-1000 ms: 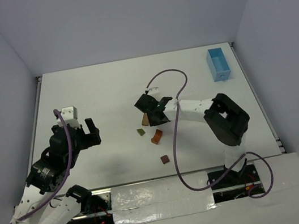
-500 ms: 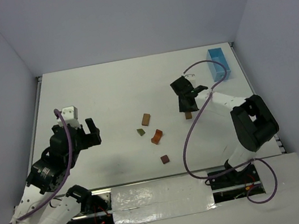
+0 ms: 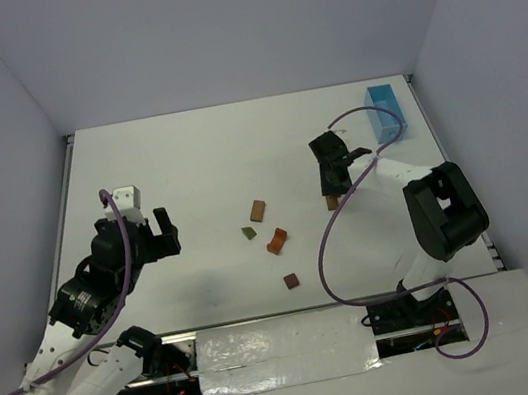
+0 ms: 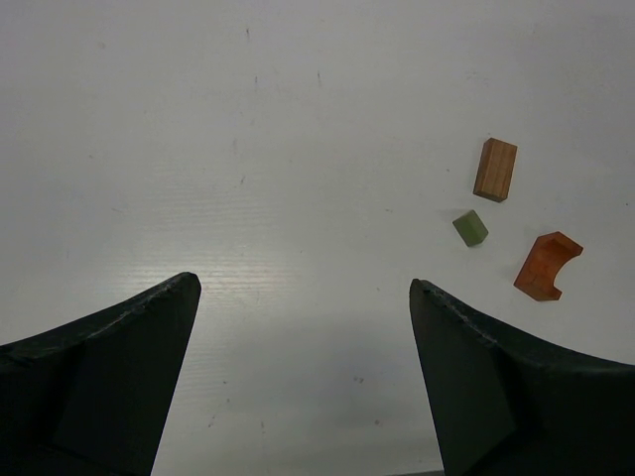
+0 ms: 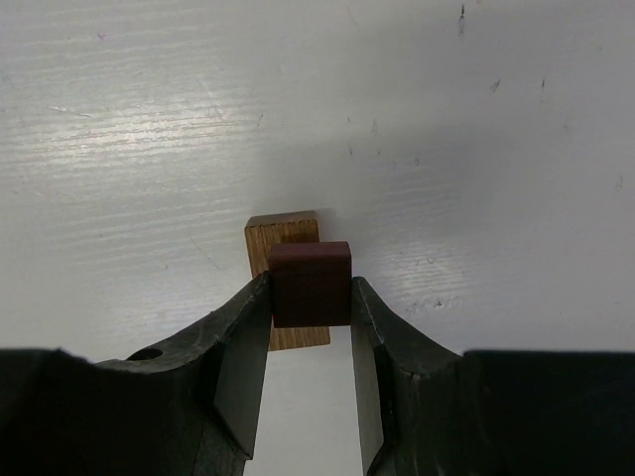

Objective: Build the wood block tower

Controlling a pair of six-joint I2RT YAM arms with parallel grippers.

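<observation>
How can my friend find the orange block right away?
Look near the middle of the white table, where four little blocks lie loose. The orange block lies just right of the tiny olive-green block and below the tan block in the top view. It is the only one with a rounded notch cut from one side, like a little bridge.

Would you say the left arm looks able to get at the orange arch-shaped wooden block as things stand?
Probably yes: the left gripper is open and empty, and the orange arch-shaped wooden block lies free off to its right, apart from the small olive-green block, with nothing between.
</observation>
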